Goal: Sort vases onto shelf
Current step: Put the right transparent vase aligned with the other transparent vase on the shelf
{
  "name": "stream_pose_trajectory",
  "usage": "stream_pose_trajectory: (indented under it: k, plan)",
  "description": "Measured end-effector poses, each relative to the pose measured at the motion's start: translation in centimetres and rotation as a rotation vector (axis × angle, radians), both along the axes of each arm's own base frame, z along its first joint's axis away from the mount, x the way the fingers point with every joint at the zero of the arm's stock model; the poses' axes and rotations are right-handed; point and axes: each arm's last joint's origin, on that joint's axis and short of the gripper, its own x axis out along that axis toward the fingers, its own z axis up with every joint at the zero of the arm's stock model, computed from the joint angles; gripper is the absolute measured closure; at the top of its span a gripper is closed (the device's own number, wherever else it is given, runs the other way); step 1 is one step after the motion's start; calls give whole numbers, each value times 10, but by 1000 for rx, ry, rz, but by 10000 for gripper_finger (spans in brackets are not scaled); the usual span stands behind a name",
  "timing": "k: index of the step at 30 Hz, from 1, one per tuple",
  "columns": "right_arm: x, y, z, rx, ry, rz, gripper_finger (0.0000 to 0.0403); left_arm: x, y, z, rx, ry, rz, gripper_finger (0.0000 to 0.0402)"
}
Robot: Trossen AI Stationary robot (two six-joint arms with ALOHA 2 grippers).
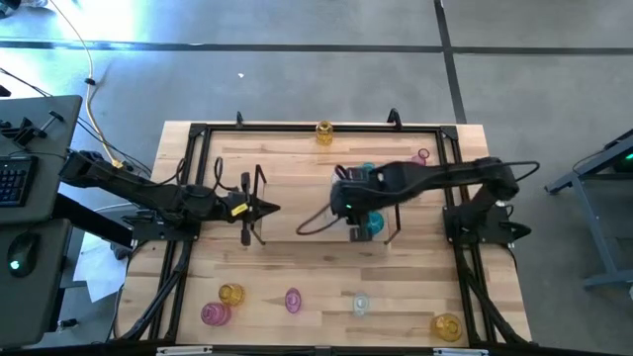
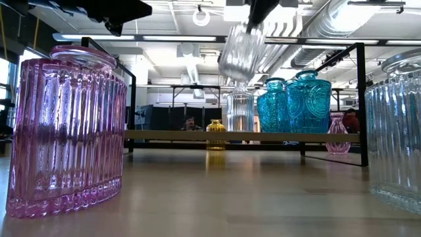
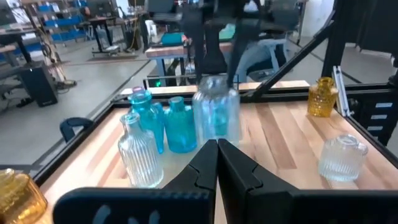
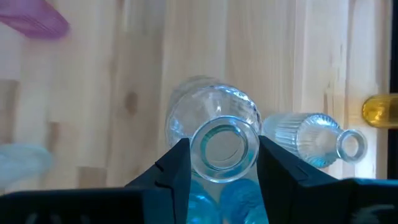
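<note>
Right gripper [image 4: 217, 163] jaws grip a clear ribbed glass vase [image 4: 214, 140] above the light-wood shelf [image 2: 197, 135]; next, lower it beside the ribbed clear bottle [image 4: 311, 140]; left gripper [image 1: 269, 208] jaws closed, empty

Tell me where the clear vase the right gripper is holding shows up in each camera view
High view: hidden under the right gripper, over the shelf.
Low view: clear vase hangs tilted at top centre, above the shelf.
Left wrist view: centre, behind the shut left gripper.
Right wrist view: centre, seen mouth-on between the fingers.
Shared landmark: the cyan vases on the shelf beside it.
</note>
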Motion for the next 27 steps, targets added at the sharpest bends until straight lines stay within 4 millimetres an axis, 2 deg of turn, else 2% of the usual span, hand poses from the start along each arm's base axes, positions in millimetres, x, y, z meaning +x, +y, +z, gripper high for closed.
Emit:
stream_pose_trajectory:
  k: [8,14,23,27]
  plan:
    - [27,-25,-45,-40,182,4,283,1,0,-2,-8,8,0,401]
    - [37,-33,-67,-53,259,-1,283,1,-1,-2,-8,10,-1,401]
    - [37,-41,-72,-56,296,-24,283,1,-1,-3,-14,23,-3,401]
    - [36,-43,-73,-90,307,-53,263,1,-1,-3,-14,24,-3,401]
